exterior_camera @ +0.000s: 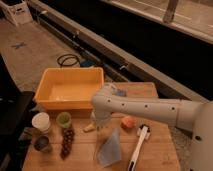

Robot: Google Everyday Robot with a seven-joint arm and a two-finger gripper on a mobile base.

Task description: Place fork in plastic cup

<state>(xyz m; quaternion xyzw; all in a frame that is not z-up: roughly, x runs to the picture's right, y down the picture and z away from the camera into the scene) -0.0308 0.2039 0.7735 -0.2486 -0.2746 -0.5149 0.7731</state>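
The gripper [100, 128] is held pointing down, right of the small light green translucent plastic cup [63, 119], presumably lifting the slim silver-grey metal fork [97, 145], faintly seen beneath it, outside the cup. Its state cannot be told.

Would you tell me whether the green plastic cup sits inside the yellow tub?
No, the plastic cup stands on the table before the tub, left of the gripper.

Dim amber light, tool [101, 126] low over wooden table [161, 150], dark surroundings.
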